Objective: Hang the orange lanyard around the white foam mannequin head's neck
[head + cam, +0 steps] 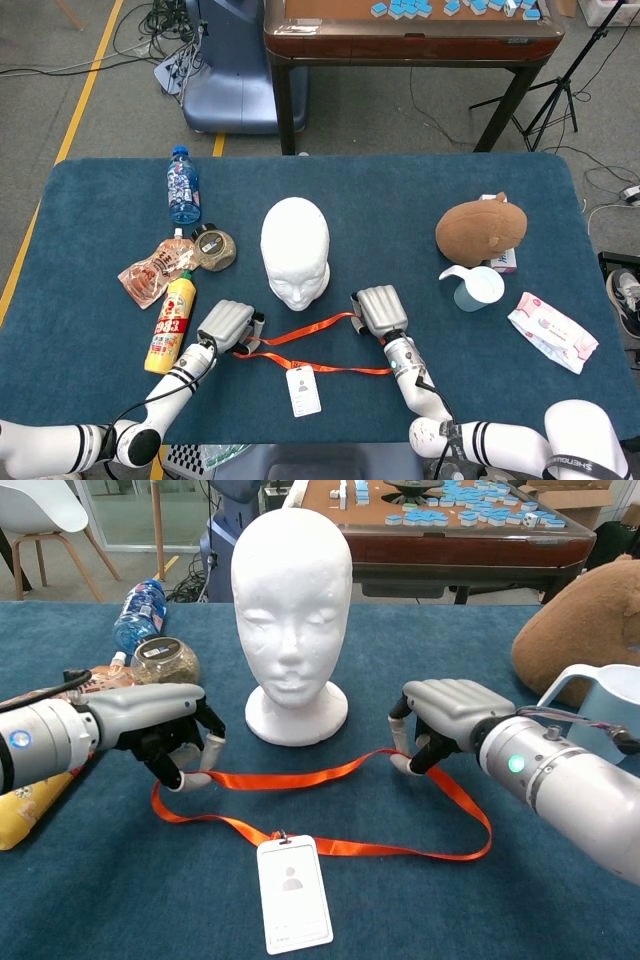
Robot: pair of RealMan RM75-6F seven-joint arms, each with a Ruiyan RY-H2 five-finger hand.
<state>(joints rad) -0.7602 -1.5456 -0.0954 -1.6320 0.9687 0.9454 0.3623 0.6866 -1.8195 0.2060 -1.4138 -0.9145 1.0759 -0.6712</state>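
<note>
My left hand [165, 735] is curled over the left end of the orange lanyard [330, 810] with its fingertips [190, 778] pinching the strap against the blue table [420, 190], and my right hand [445, 720] pinches the upper strand on the other side the same way. The lanyard lies flat as a loop on the cloth in front of the white foam mannequin head [290, 610], which stands upright between my hands, its neck bare. The white badge [293, 892] rests flat at the loop's near edge.
</note>
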